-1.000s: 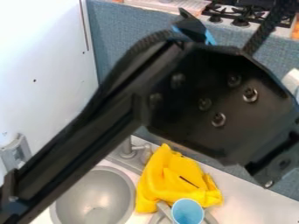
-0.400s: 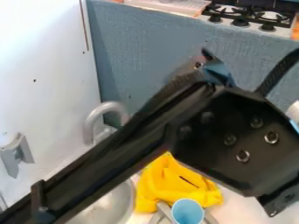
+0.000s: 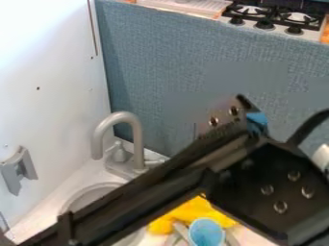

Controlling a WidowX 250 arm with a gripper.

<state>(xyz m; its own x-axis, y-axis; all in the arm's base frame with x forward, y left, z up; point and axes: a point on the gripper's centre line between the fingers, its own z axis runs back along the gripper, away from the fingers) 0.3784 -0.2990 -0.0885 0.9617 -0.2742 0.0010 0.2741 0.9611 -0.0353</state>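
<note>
In the camera view, the black arm [image 3: 154, 192] runs from about 7 o'clock up toward 4 o'clock, where its broad, bolted joint housing sits. A blue piece [image 3: 257, 121] is fixed near the top of that housing, and a black cable [image 3: 310, 126] curves in at 3 o'clock. Whether the gripper is released, clenched or grasping something, I cannot tell.

The yellow cloth [image 3: 196, 211] lies bunched between 5 and 6 o'clock, partly hidden behind the arm. The light-blue cup [image 3: 206, 232] stands in front of it, its mouth showing, with grey curved pieces [image 3: 181, 231] beside it; whether cup and cloth touch is unclear. The round sink [image 3: 82, 196] is at 7 to 8 o'clock, partly covered by the arm, with the grey faucet [image 3: 138, 144] rising behind it on the white worktop [image 3: 55, 204].

A grey bracket [image 3: 19, 169] is on the white wall [image 3: 48, 62] at 8 o'clock. Behind stands a blue-grey partition [image 3: 173, 62], with a stove [image 3: 276, 21] beyond at 1 o'clock.
</note>
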